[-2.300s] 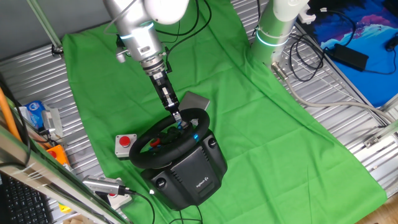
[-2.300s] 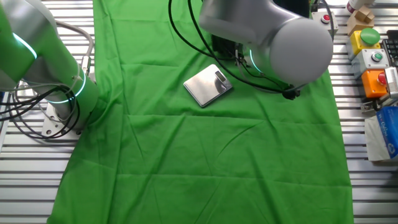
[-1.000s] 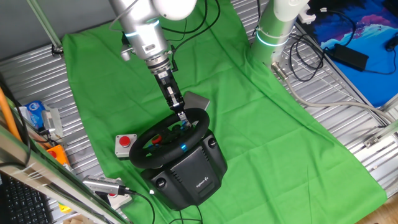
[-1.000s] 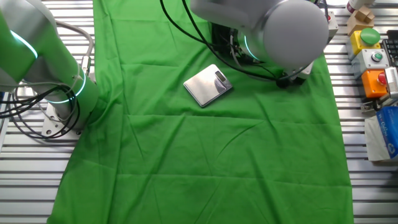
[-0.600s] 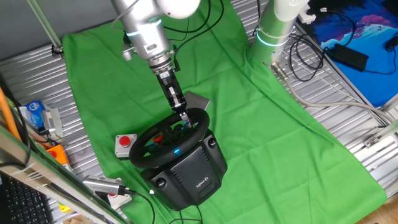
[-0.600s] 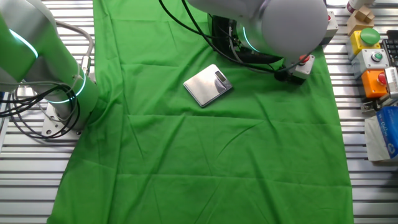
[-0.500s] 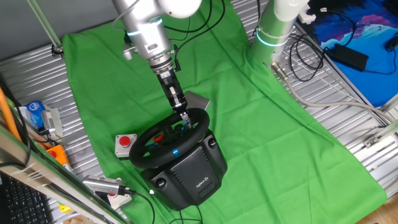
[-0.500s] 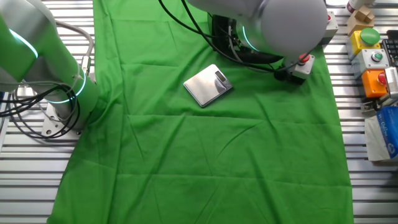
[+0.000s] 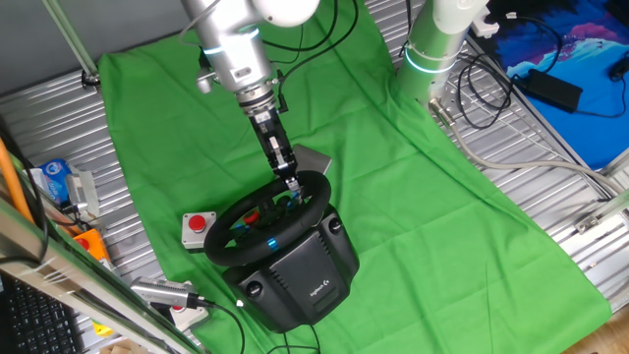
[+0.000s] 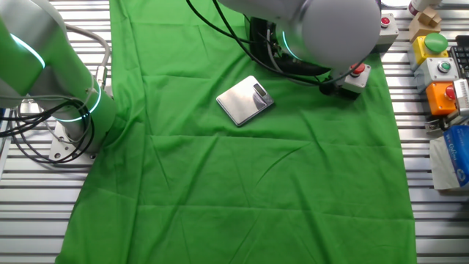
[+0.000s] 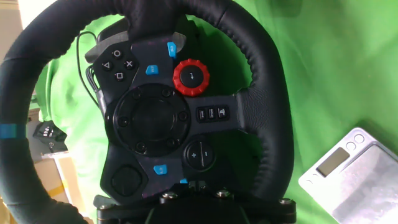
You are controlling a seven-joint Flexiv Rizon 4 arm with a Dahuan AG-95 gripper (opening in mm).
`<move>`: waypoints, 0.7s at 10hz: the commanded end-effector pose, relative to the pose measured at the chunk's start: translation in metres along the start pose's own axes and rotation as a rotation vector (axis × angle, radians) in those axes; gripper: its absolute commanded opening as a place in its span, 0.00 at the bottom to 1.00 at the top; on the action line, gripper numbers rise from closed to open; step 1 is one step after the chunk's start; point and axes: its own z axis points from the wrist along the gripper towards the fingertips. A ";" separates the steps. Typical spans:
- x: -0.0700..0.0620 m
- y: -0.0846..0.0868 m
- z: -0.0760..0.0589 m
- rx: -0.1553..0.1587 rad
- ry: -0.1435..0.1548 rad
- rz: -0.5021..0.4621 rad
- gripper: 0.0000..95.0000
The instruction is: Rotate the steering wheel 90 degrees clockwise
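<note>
The steering wheel (image 9: 267,218) is a black rim with red and blue buttons on its hub, on a bulky black base (image 9: 300,270) at the near edge of the green cloth. My gripper (image 9: 292,187) reaches down from above onto the far side of the rim and is shut on it. In the hand view the wheel (image 11: 264,124) fills the frame. Its red dial (image 11: 191,76) is upper centre and a blue rim stripe (image 11: 6,130) is at the far left. My gripper body (image 11: 193,208) covers the bottom of the rim. In the other fixed view my arm hides the wheel.
A small grey box with a red button (image 9: 198,227) lies left of the wheel and also shows in the other fixed view (image 10: 357,73). A silver scale (image 10: 245,100) lies behind the wheel. A second robot's base (image 9: 432,49) stands at the far right. Button boxes (image 10: 440,66) line the table edge.
The blue mark on the rim has slid along the near side of the wheel toward the left as the wheel turned. My wrist has shifted a little to the right, still gripping the rim.
</note>
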 end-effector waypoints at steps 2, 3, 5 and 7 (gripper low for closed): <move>0.000 0.002 0.000 -0.021 -0.009 -0.002 0.00; 0.000 0.002 0.000 -0.023 -0.010 -0.003 0.00; 0.001 0.003 0.000 -0.038 -0.016 -0.002 0.00; 0.001 0.004 0.000 -0.041 -0.021 -0.002 0.00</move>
